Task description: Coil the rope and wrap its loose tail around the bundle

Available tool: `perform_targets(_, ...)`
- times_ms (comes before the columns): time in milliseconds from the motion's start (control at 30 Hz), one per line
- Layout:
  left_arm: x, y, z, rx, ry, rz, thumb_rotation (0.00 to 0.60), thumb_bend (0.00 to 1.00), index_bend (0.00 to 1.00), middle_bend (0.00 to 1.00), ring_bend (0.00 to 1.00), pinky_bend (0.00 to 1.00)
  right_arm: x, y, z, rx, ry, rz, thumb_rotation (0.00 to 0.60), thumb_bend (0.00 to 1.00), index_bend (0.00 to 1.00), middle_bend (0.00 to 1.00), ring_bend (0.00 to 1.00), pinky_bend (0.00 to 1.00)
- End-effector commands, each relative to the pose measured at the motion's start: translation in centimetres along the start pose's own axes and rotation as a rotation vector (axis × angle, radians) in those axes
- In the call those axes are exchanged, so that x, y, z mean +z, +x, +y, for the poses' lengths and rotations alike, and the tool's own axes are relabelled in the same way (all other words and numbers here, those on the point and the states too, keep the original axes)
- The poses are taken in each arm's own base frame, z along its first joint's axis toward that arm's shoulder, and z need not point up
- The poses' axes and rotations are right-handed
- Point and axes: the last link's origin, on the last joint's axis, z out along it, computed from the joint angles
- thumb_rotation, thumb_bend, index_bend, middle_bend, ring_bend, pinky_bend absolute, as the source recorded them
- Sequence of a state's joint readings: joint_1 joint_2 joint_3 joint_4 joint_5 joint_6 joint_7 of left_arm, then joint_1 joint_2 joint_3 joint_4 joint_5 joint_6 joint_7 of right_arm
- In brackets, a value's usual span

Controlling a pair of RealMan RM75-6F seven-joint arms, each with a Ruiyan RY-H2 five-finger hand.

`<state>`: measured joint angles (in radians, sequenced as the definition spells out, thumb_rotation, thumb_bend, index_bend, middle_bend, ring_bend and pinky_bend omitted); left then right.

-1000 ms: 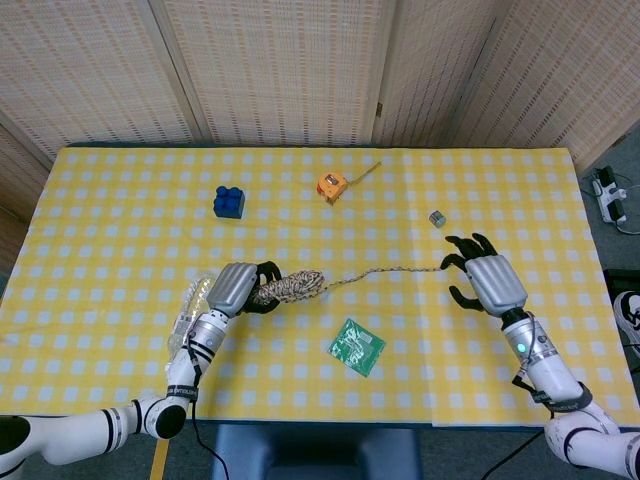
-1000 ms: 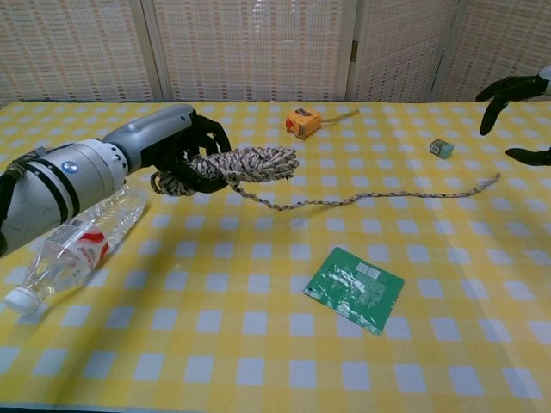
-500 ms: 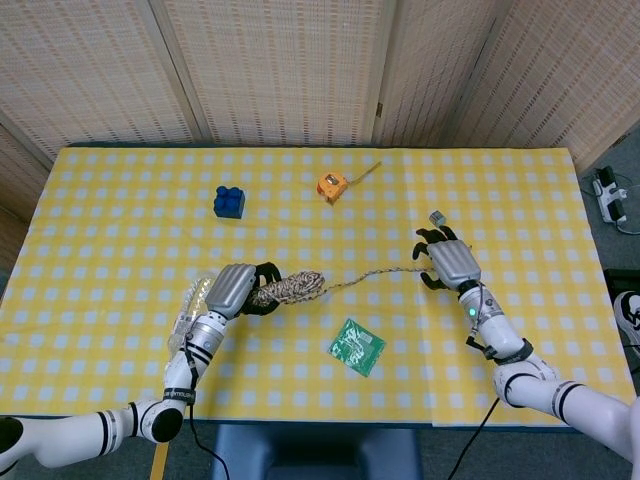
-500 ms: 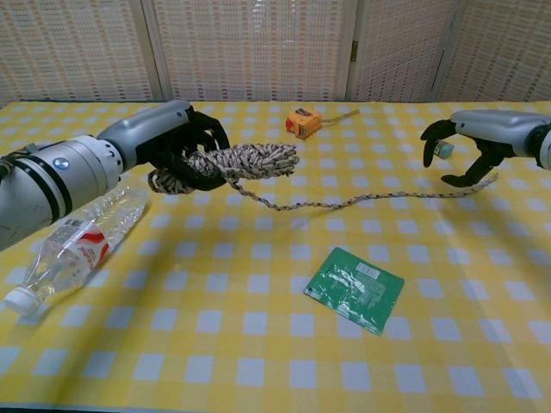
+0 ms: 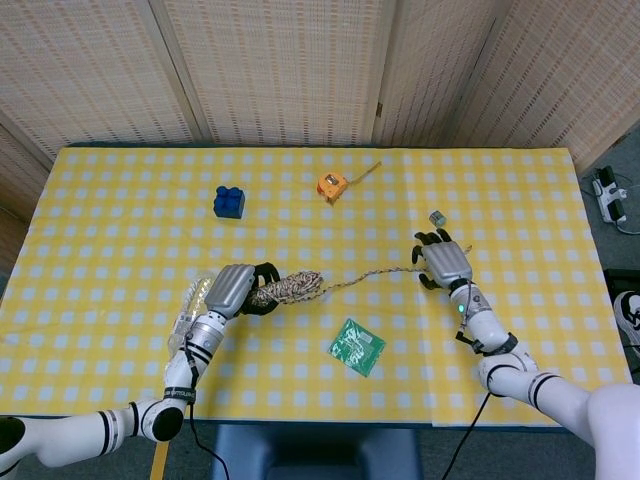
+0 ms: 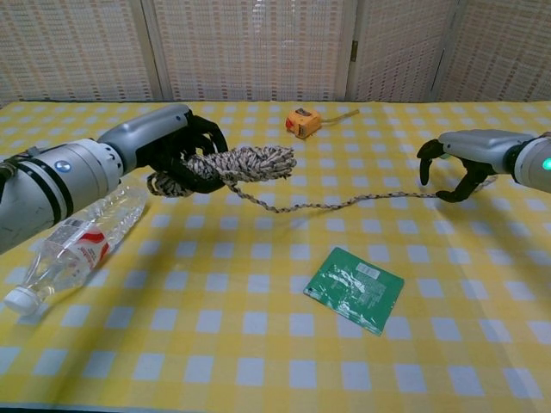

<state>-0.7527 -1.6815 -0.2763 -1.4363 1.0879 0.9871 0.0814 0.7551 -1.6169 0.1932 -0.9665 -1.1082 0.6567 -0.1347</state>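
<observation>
Left robot hand [image 6: 176,148] grips the mottled brown-and-white coiled rope bundle [image 6: 245,163] above the yellow checked desk [image 6: 258,344], long axis pointing rightward. Its thin loose tail [image 6: 344,202] trails right to the right robot hand [image 6: 461,168], fingers curled over the end, unclosed. That hand should pinch near the tip before wrapping.

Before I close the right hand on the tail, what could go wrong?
1. The right hand arches over the tail with fingers apart; whether the tail lies between them is unclear, so closing may miss it.
2. The left hand holds the bundle above the table; a hard pull on the tail could loosen the coils.
3. The packet lies just below the tail; a low sweep might drag it.
</observation>
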Motion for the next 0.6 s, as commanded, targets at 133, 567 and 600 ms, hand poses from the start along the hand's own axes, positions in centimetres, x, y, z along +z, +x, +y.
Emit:
perform_targets(133, 0.1, -0.1, -0.2, 0.000, 0.006, -0.002, 0.600, 0.63, 0.73, 0.71, 0.69, 0.77, 0.7, -0.7, 0.0, 0.001, -0.011, -0.020, 0.600, 0.43, 0.45, 0.15, 0.11, 0.05)
perform_targets(567, 0.2, 0.0, -0.6, -0.003, 0.017, 0.002, 0.600, 0.63, 0.73, 0.71, 0.69, 0.77, 1.6, -1.0, 0.5, -0.002, -0.042, -0.002, 0.600, 0.43, 0.52, 0.19, 0.12, 0.05)
perform_targets(600, 0.2, 0.0, -0.6, -0.003, 0.017, 0.003, 0.600, 0.63, 0.73, 0.71, 0.69, 0.77, 1.6, -1.1, 0.5, -0.001, -0.043, 0.000, 0.600, 0.43, 0.53, 0.20, 0.12, 0.05)
